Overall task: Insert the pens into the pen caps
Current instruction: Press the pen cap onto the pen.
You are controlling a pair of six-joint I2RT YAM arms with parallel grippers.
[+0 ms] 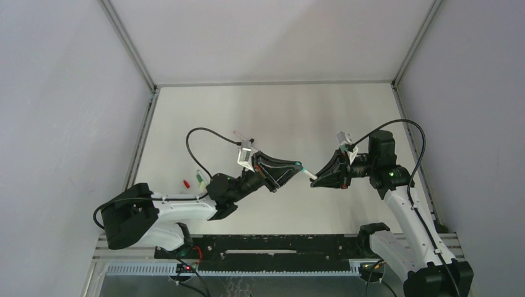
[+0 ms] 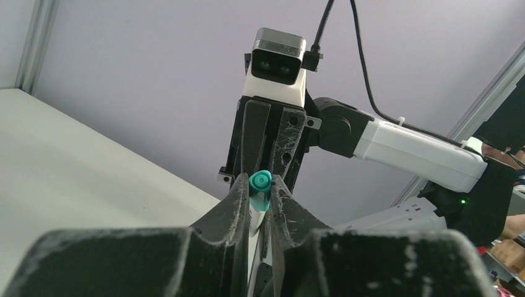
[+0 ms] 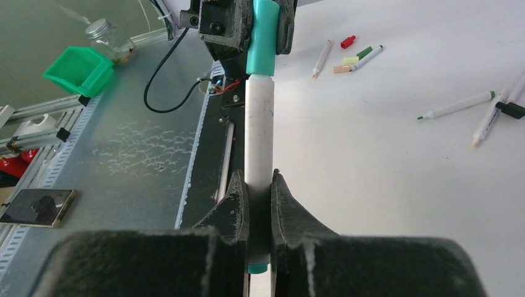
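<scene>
Both arms meet in the air over the middle of the white table (image 1: 272,111). The left gripper (image 2: 259,193) is clenched on a short teal plastic cap (image 2: 260,183), whose round closed end pokes out past its fingertips. The right gripper (image 3: 260,185) is clamped low on the barrel of a thin white-barrelled pen (image 3: 259,124). A teal end plug shows just below its fingers.

The pen's other end sits inside the teal plastic cap, so its tip is hidden and how deep it is seated cannot be told. In the left wrist view the black fingers mask nearly all of the barrel, leaving only a white sliver between them. From above, pen and cap are a tiny pale line between the two grippers.

At the near left of the table lie a small red cap (image 3: 348,41), a yellow-green cap (image 3: 351,60), a peach cap (image 3: 342,69) and several loose white pens (image 3: 458,106). A black cap (image 3: 512,110) is cut off by the right wrist picture's edge, and whether it sits on a pen or beside one cannot be told. From above, the red cap, a greenish piece beside it, a pale pen and the black cap can be made out.
</scene>
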